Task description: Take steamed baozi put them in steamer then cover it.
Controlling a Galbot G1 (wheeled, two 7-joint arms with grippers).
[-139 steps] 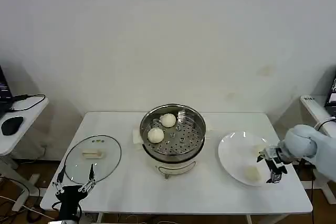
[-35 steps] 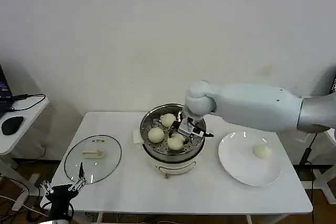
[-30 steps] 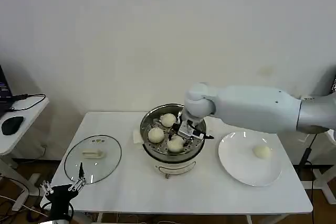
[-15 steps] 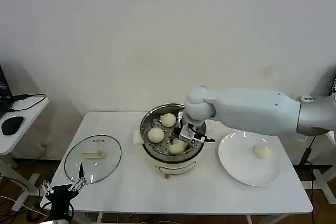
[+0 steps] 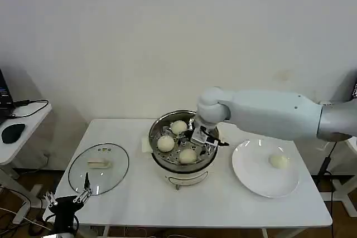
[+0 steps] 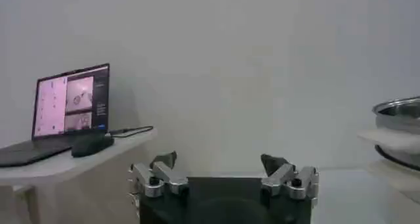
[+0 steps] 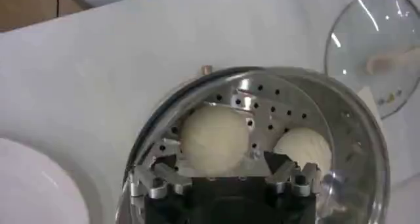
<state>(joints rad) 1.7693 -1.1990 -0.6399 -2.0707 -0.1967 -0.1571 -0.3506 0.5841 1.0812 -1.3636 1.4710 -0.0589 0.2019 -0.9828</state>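
While the right gripper (image 5: pixel 204 137) hangs over the steamer (image 5: pixel 184 144), its fingers (image 7: pixel 163 165) are spread apart with nothing between them, standing just above the nearest baozi (image 5: pixel 188 155) without touching it. In the right wrist view that bun (image 7: pixel 214 139) sits on the perforated tray (image 7: pixel 282 107) just ahead of the open fingertips, and a second baozi (image 7: pixel 302 150) lies beside it on the same tray. From the head camera, two more buns rest in the pot beyond the gripper: one (image 5: pixel 165 143) on the side toward the robot's left, another (image 5: pixel 178 127) near the far rim. Out past the gripper on the robot's right, a white plate (image 5: pixel 251 176) lies on the table (image 5: pixel 184 204) well apart from the pot, carrying a last baozi (image 5: pixel 278 161). Farther off on the other side of the steamer, the cover (image 5: pixel 99 168) lies flat on the table, its pale handle at centre. The left gripper (image 5: pixel 66 200) waits high over the table's near edge, just beside the lid, its fingers (image 6: pixel 162 160) held wide with nothing in them. Beyond it in the left wrist view, a laptop (image 6: pixel 71 106) and a mouse (image 6: pixel 92 144) sit on a side desk.
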